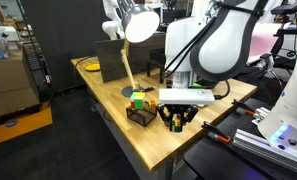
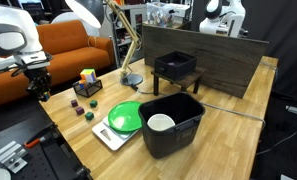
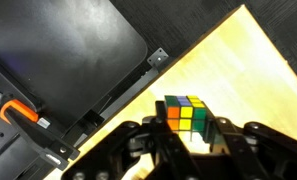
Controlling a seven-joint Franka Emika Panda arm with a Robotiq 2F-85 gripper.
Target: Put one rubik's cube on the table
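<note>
My gripper (image 3: 185,135) is shut on a rubik's cube (image 3: 185,114), held low over the light wooden table (image 3: 250,62) near its edge. In both exterior views the gripper (image 1: 175,120) (image 2: 38,88) hangs by the table's corner, and in the first the held cube shows plainly between the fingers. A second rubik's cube (image 1: 140,99) (image 2: 88,76) sits on a small black box (image 1: 141,116) close by on the table (image 1: 156,146) (image 2: 231,140).
A desk lamp (image 1: 140,24) stands behind the cubes. Small coloured cubes (image 2: 88,108) lie near a green plate (image 2: 125,118) on a white tray. A black bin (image 2: 178,130) holds a white bowl (image 2: 161,122). A black stool-like stand (image 2: 185,84) stands at the back.
</note>
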